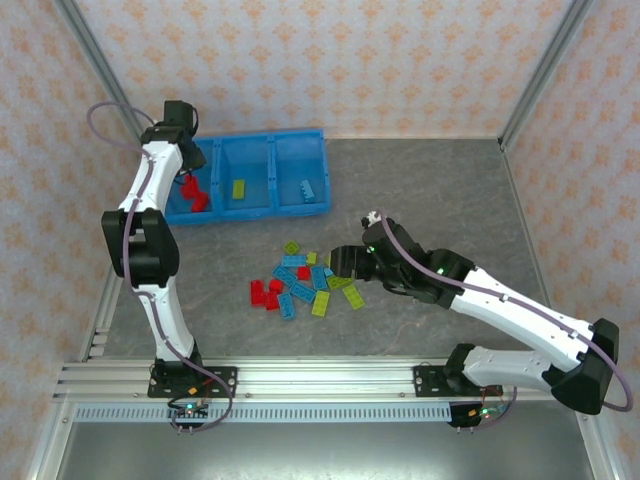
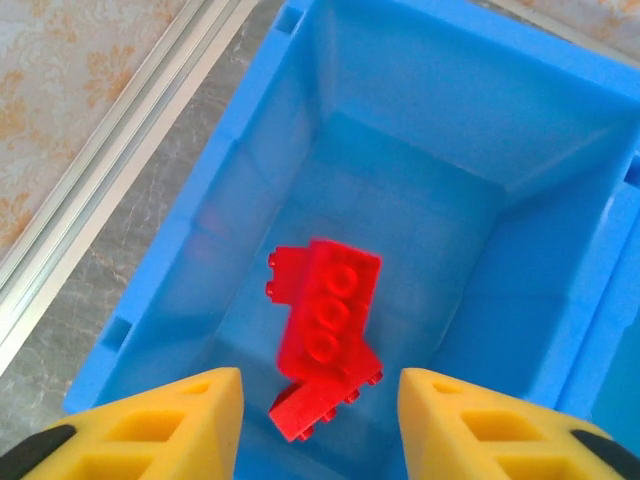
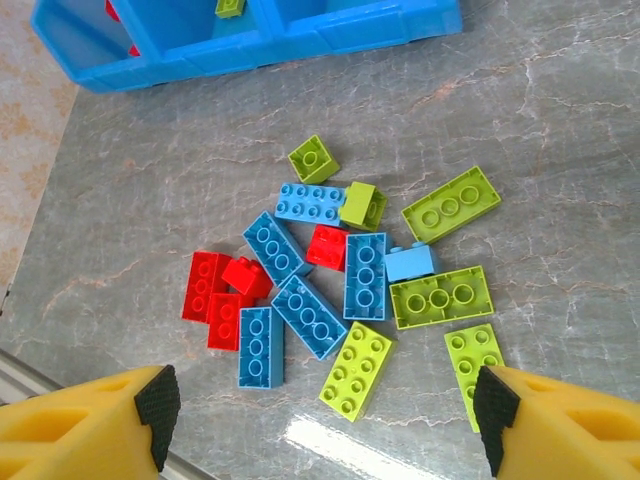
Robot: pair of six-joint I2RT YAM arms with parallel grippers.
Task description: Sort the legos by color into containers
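The blue bin (image 1: 262,137) stands at the back left with its three containers side by side. My left gripper (image 1: 186,172) hangs over the left one, open (image 2: 320,400), its yellow fingers (image 2: 190,420) apart and holding nothing. Three red legos (image 2: 325,320) sit below it in that compartment (image 2: 420,120); the top one looks blurred. A yellow-green lego (image 1: 239,188) lies in the middle container and a light blue one (image 1: 306,188) in the right. Several loose legos (image 3: 340,270) in red, blue and yellow-green lie mid-table (image 1: 305,280). My right gripper (image 3: 325,408) hovers open above them (image 1: 347,262).
An aluminium rail (image 1: 300,378) crosses the near edge by the arm bases, and another rail (image 2: 110,170) runs just left of the bin. Patterned walls and slanted frame posts (image 1: 545,70) close in the grey table (image 1: 450,190).
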